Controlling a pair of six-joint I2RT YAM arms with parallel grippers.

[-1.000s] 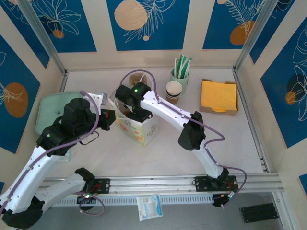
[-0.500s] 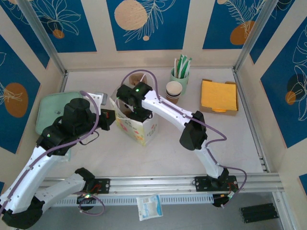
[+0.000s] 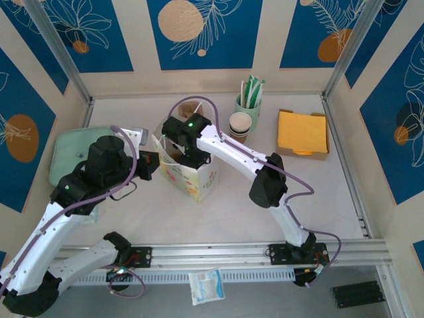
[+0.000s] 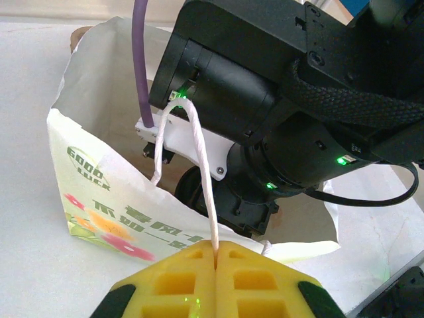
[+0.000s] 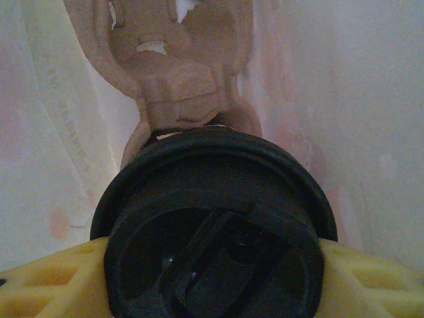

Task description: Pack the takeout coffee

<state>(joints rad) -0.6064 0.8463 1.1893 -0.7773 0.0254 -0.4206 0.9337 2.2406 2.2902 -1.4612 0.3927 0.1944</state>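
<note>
Black-lidded takeout coffee [image 5: 212, 199] was clasped by right gripper [image 5: 212, 281] inside paper bag [image 4: 99, 202] | left gripper [image 4: 217, 248] pinched bag's string handle [image 4: 201, 169] shut | best seemed a straight, slow drop onto cardboard carrier [image 5: 175, 86] at bag's bottom

- Setting: a lab robot test cell, dressed as a café counter.
- Enclosure: aluminium frame posts [image 3: 56, 50]; printed blue panels [image 3: 218, 33] wall in the white surface [image 3: 318, 199] on three sides.
- Left arm [image 3: 73, 192] and right arm [image 3: 265, 185] are mounted on a metal rail [image 3: 218, 254] along the near edge.
- Café props near the far edge: stack of paper cups [image 3: 240, 126], green cup of stirrers [image 3: 248, 105], orange napkins [image 3: 303, 131] towards the far right corner.
- A printed paper bag [image 3: 192, 179] stands mid-surface.
</note>
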